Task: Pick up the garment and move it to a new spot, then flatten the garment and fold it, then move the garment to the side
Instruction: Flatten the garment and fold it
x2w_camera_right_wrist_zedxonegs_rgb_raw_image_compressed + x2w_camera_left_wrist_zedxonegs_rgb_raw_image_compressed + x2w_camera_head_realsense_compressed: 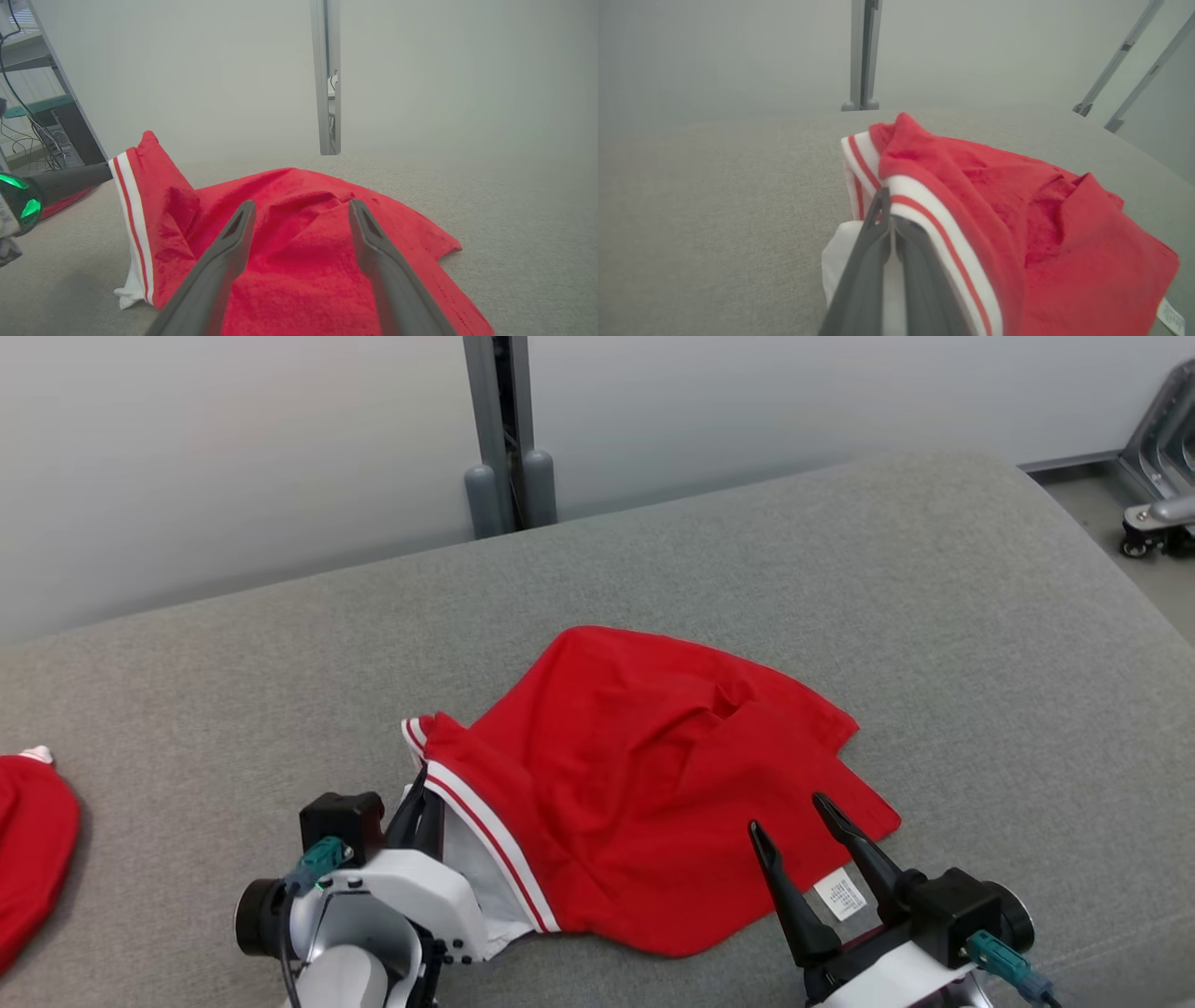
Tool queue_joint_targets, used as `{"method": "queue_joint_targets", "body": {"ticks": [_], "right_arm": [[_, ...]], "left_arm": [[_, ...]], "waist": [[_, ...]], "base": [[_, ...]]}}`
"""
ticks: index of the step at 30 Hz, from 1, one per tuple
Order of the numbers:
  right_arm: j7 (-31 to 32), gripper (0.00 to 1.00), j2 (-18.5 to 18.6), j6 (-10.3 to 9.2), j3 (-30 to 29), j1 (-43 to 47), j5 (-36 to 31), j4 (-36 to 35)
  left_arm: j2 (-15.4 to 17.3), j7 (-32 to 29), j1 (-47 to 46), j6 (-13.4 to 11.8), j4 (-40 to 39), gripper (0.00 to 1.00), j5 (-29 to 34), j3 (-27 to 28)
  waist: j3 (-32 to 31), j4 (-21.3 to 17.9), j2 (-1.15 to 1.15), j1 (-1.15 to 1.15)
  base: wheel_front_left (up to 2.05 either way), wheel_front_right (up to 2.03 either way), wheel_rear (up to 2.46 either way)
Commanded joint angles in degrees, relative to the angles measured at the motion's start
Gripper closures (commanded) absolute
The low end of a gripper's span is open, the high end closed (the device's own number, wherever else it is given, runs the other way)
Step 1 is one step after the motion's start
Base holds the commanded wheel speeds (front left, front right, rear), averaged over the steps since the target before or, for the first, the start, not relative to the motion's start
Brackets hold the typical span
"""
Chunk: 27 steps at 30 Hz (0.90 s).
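– So, what is the left tool (425,782) doing?
– Its two fingers are pressed together on the striped band (481,831) of the garment (644,747). They pinch that edge and hold it up off the grey padded surface (980,644). In the right wrist view the band stands raised like a small tent, while the rest of the red cloth lies rumpled on the surface.
– And the right tool (789,814)?
– Spread wide, holding nothing. It hovers over the near right part of the cloth, just beside the white label (840,894). Its tips do not touch the fabric.
– Why that arrangement?
– My guess is that the left hold secures one edge so the cloth cannot slip, and the open tool is waiting above the cloth on the right. With a second hold well apart, the garment could be lifted or pulled flat.
– Where does it lie overall?
– Near the middle of the surface, on the robot's side. A second red item (33,840) sits well apart at the left edge.
– Any risk?
– The right side is bunched, so a pinch there may catch several layers.
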<state>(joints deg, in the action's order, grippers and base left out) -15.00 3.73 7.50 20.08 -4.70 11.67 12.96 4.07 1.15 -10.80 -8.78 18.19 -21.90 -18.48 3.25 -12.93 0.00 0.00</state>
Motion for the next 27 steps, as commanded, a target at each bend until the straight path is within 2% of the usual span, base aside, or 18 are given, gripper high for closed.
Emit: {"method": "queue_joint_targets", "body": {"ticks": [1, 3, 5, 6, 7, 8, 9, 15, 19, 23, 27], "right_arm": [[-0.29, 0.0, 0.01, -0.02, 0.05, -0.97, 0.38, -0.01], [-0.29, 0.0, -0.03, -0.02, 0.33, -1.34, 0.39, 0.07], [-0.29, 0.0, -0.03, -0.02, 0.56, -2.15, 0.43, 0.05], [-0.29, 0.0, -0.03, -0.02, 0.56, -2.15, 0.43, 0.05], [-0.29, 0.0, -0.09, -0.02, 0.9, -2.66, 0.38, -0.01], [-0.29, 0.0, -0.12, -0.02, 1.09, -2.99, 0.37, -0.02], [-0.29, 0.0, -0.14, -0.02, 1.18, -3.29, 0.37, -0.02], [-0.29, 0.0, -0.05, -0.02, 1.07, -4.08, 0.12, 0.18], [-0.29, 0.0, 0.14, -0.02, 0.33, -3.41, -0.11, 0.28], [-0.29, 0.0, 0.22, -0.02, 0.0, -2.69, -0.2, 0.39], [-0.29, 0.0, 0.39, -0.02, -0.24, -1.68, -0.4, 0.25]], "left_arm": [[-0.11, 1.11, -1.66, 0.65, 2.45, 1.0, -0.62, 0.0], [-0.39, 2.84, -4.32, 1.64, 7.7, 0.88, -1.38, -0.43], [-0.63, 4.46, -6.7, 2.42, 12.57, 0.69, -2.01, -1.01], [-0.63, 4.46, -6.7, 2.42, 12.57, 0.69, -2.01, -1.01], [-0.78, 6.32, -8.95, 2.98, 17.17, 0.56, -2.7, -1.65], [-0.87, 7.4, -10.02, 3.23, 19.4, 0.31, -3.01, -1.97], [-0.96, 8.35, -11.02, 3.46, 21.6, 0.0, -3.32, -2.41], [-1.08, 12.95, -15.52, 5.37, 28.82, 0.0, -6.13, -5.92], [-1.02, 13.84, -17.27, 5.0, 30.83, 0.0, -6.64, -8.12], [-1.03, 14.06, -17.7, 4.08, 30.86, 0.0, -5.66, -8.49], [-0.29, 14.07, -14.88, 3.53, 26.7, 0.0, -4.18, -6.9]], "waist": [[0.89, -0.73, 0.0, 0.0], [1.59, -1.24, 0.0, 0.0], [2.35, -1.75, 0.0, 0.0], [2.35, -1.75, 0.0, 0.0], [3.04, -2.27, 0.0, 0.0], [3.39, -2.54, 0.0, 0.0], [3.7, -2.8, 0.0, 0.0], [4.84, -3.44, 0.0, 0.0], [4.75, -2.7, 0.0, 0.0], [3.99, -1.65, 0.0, 0.0], [2.59, 0.4, 0.0, 0.0]], "base": [[0.0, 0.0, 0.0], [0.0, 0.0, 0.0], [0.0, 0.0, 0.0], [0.0, 0.0, 0.0], [0.0, 0.0, 0.0], [0.0, 0.0, 0.0], [0.0, 0.0, 0.0], [0.0, 0.0, 0.0], [0.0, 0.0, 0.0], [0.0, 0.0, 0.0], [0.0, 0.0, 0.0]]}}
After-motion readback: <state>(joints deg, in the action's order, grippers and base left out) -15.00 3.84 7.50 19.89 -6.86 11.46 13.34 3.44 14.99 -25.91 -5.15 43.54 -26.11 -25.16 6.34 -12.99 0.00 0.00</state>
